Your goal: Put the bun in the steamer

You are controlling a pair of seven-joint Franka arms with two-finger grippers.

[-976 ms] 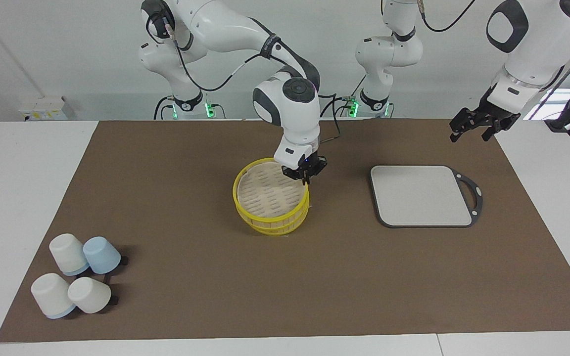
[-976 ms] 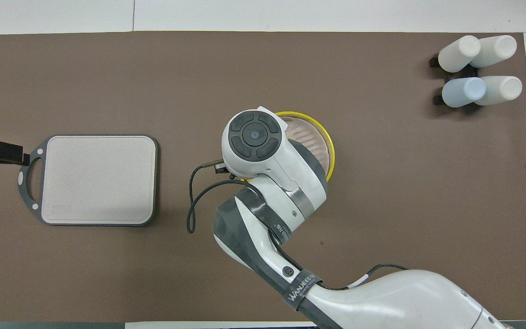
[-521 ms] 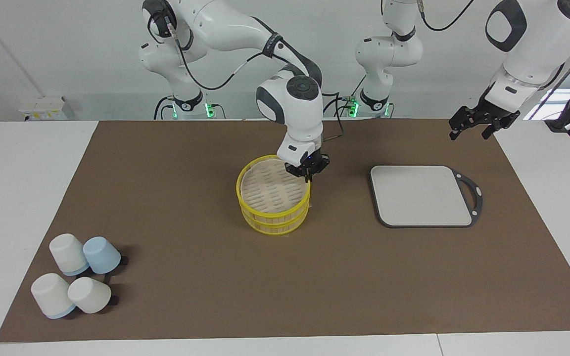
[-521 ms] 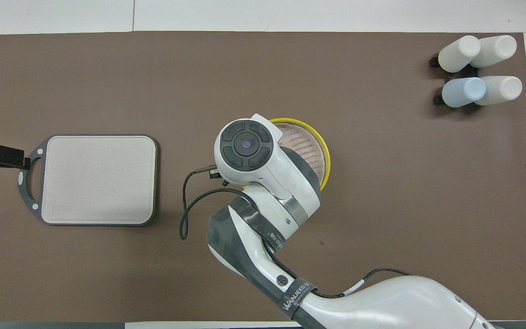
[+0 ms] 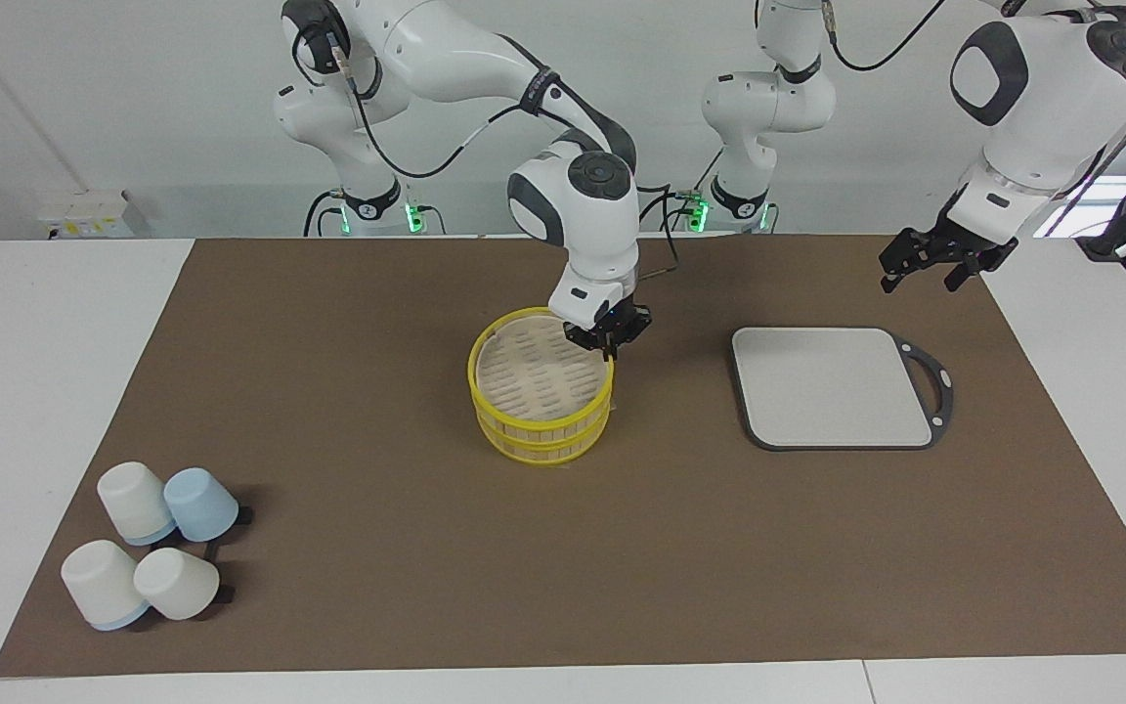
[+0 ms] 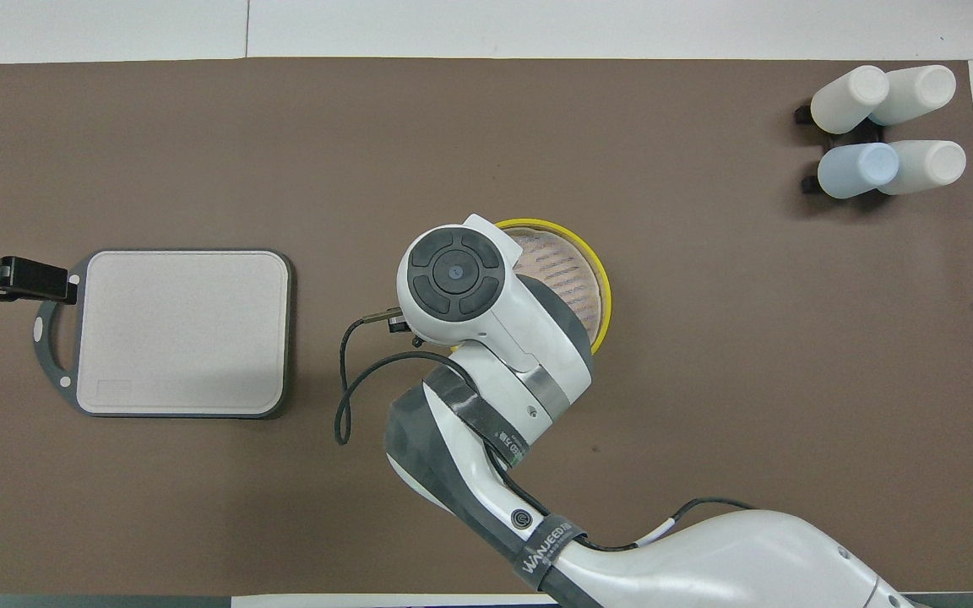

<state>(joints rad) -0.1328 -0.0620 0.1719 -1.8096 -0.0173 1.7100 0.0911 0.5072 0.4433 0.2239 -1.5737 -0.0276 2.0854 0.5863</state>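
**A:** Where is the bun? I can't find it.

**B:** Nor can I. The steamer (image 5: 539, 438) stands mid-bench with what shows of its slatted floor bare, and the grey board (image 5: 832, 386) is bare too. Take the steamer as the dial's centre, with twelve pointing away from the robots. The board then lies at nine o'clock, and the cups (image 5: 148, 557) cluster out at about two, by the bench's (image 5: 377, 323) corner.

**A:** And the grippers?

**B:** The right gripper (image 5: 608, 350) is at the steamer's rim at about eight o'clock. Its fingertips are closed together, apparently pinching that thin wall. The left gripper (image 5: 927, 262) hangs with jaws wide above the bench's edge near the board's handle, waiting.

**A:** How would the bun handle once it turns up?

**B:** I'd judge it light and soft, easily dented and perhaps a little tacky. Take it across its short width at the middle and squeeze gently. The steamer looks light too, so a nudge at the rim could slide or tip it.

**A:** Is there room to move?

**B:** Plenty. The brown mat is open from three through six o'clock, and the steamer's mouth is uncovered. The yellow rim is the edge to clear, so I'd come in from above rather than over the side.
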